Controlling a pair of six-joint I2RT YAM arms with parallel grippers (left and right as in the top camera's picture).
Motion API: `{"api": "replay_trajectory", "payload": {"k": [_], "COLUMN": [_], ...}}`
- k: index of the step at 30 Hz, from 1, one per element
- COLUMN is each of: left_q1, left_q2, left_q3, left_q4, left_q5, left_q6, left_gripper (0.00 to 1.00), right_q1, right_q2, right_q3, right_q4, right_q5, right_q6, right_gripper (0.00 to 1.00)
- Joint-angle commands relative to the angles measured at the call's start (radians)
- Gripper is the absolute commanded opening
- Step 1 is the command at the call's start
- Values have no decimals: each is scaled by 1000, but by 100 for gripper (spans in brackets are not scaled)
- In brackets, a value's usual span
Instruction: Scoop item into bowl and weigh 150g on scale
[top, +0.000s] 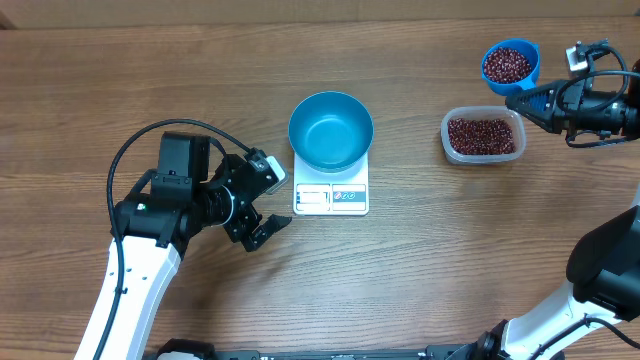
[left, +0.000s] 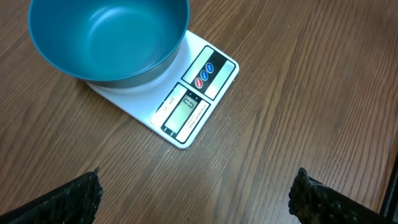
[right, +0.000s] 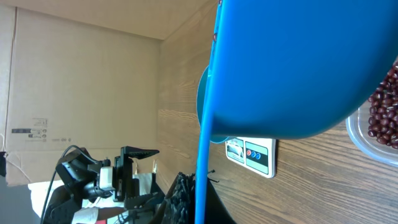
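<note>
While the beans (top: 508, 65) sit heaped in the blue scoop (top: 505, 89) at far right, more of them fill the clear tub (top: 447, 150) just on the near side of it, rt of centre. Right gripper (top: 522, 100) comes in from the rt edge and is clamped tight on the scoop's handle end. Scoop is mouth up, beside the tub's far-rt corner, not over the bowl. Bowl (top: 331, 130), teal, stands upright on the white scale (top: 331, 198) at mid-table, well apart from tub & scoop. It covers most of the platform, leaving the display and btn strip showing on the near side; digits too small to read. Smooth teal shows right down to the bowl's bottom. Left gripper (top: 272, 200) sits just left of the scale's near-left corner, jaws spread wide, holding nothing, clear of scale and bowl. Its black fingers (left: 68, 199) frame the btm of the left wrist view, w/ the scale beyond them. Surface is a flat brown wood-grain table (top: 150, 80). Beyond its far edge a plain cardboard panel (right: 81, 93) closes off the room. White left arm (top: 135, 290) runs up from the near-left corner. From the right wrist cam the scoop's blue underside blocks the upper right of the view; a sliver of bowl and parts of the scale, tub, cardboard and left arm show past it.
</note>
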Motion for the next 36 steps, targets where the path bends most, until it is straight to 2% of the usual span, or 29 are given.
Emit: {"api": "replay_trajectory", "payload": {"k": [1, 8, 19, 29, 36], "left_q1": [4, 4, 4, 4, 4], "left_q2": [5, 5, 5, 5, 5], "left_q3": [-6, -6, -6, -6, -6], "left_q4": [-1, 6, 10, 6, 6], "left_q5": [24, -8, -7, -3, -4], "left_q6": [46, 47, 189, 249, 248], "left_gripper": [100, 100, 100, 100, 99], "right_q1": [-3, -3, -3, -3, -3], "right_q2": [-41, -41, -41, -41, -41], "right_q3": [31, 31, 31, 31, 31], "right_q4": [5, 5, 5, 5, 4], "right_q5": [-20, -20, -20, -20, -20], "right_q6": [-7, -7, -8, -8, -7], "right_gripper": [4, 4, 4, 4, 4]}}
